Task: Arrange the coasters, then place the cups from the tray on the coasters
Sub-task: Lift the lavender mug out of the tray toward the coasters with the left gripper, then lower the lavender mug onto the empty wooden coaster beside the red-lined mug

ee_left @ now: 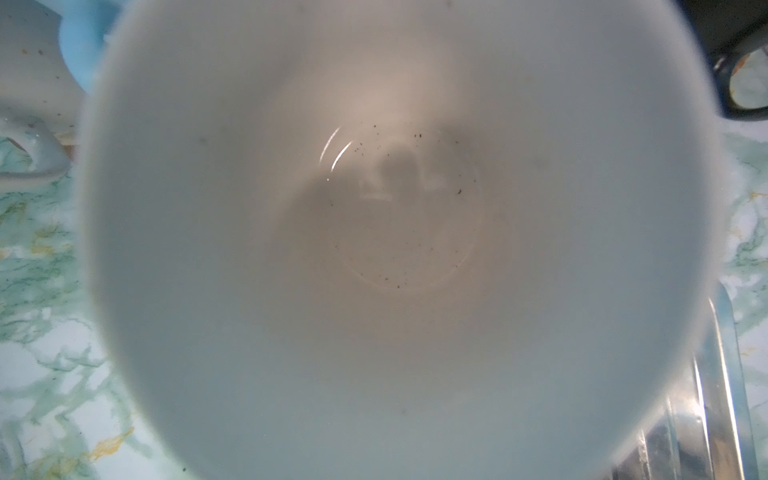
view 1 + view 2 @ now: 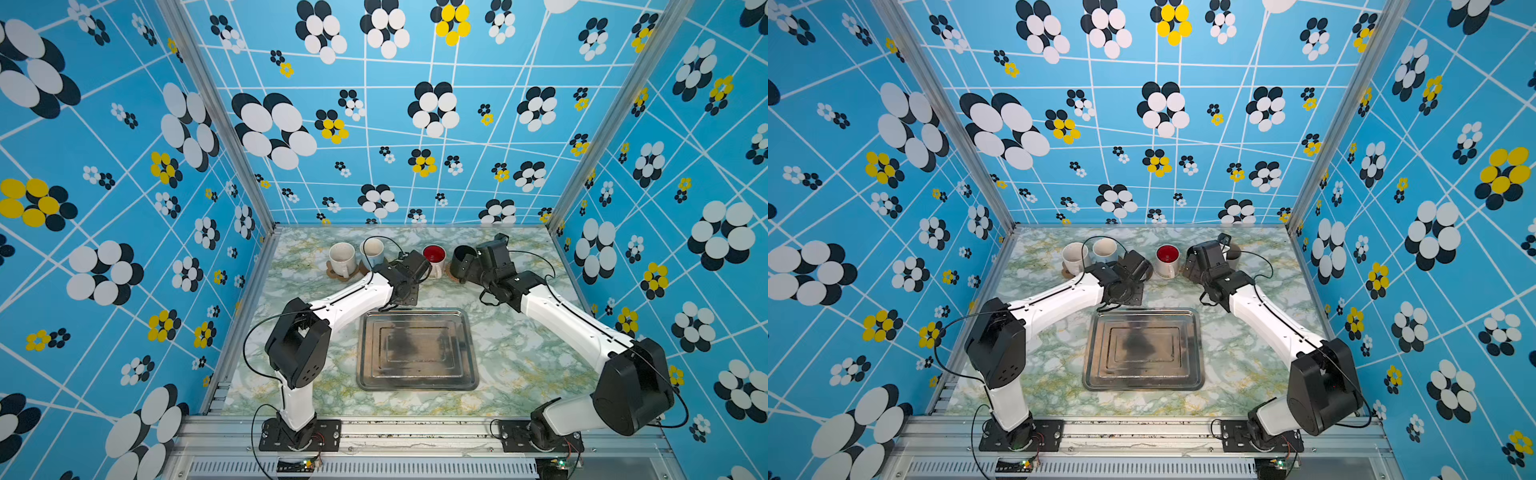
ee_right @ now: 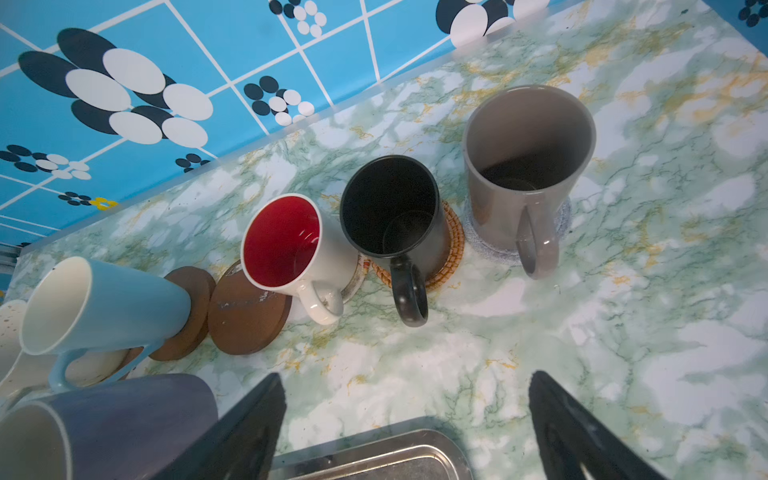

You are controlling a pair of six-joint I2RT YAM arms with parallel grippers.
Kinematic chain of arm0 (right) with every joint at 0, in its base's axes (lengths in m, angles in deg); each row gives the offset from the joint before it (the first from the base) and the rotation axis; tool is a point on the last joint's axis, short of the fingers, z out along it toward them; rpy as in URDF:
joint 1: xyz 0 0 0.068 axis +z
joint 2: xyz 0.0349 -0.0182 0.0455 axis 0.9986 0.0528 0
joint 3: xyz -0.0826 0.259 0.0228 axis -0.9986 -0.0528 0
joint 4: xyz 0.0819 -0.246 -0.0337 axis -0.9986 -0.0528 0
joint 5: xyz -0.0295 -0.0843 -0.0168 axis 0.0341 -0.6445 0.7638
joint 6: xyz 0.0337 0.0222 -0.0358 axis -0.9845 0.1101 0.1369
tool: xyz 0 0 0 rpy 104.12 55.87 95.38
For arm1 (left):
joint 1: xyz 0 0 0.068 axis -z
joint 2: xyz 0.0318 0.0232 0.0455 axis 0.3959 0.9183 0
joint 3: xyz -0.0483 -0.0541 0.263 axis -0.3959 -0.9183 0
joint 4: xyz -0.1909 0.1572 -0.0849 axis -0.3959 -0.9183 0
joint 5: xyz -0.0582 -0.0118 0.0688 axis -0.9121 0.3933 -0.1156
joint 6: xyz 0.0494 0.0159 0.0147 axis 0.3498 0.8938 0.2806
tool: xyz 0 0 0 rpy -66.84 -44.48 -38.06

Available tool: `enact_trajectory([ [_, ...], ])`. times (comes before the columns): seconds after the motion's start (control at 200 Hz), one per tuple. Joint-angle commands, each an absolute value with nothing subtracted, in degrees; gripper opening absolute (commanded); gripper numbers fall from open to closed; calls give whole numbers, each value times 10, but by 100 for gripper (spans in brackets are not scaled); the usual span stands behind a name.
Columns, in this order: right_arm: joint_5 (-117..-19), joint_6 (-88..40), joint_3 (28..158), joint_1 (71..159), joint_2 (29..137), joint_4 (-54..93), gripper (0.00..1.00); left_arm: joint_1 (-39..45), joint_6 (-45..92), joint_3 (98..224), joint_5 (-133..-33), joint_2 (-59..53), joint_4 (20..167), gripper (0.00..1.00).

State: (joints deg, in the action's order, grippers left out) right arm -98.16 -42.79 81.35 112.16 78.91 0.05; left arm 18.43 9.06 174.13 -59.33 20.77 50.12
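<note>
I see my left claw gripping the lilac mug, near the bare brown disc coaster. My right claw hangs wide open above the desk, between the silver tray and the black mug on its rattan coaster.

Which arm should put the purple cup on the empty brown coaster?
Left: it seems to hold the lilac mug close to the bare brown disc. The right jaws are open and empty.
</note>
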Motion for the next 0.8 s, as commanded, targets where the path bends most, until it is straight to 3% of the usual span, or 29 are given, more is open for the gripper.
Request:
enact_trajectory([
  [0.0,-977,-417,828,1116,797,-10,94,173,110,1778,-594,209,523,0],
  [0.8,-969,-410,828,1108,803,-16,94,121,168,1912,-626,315,491,0],
])
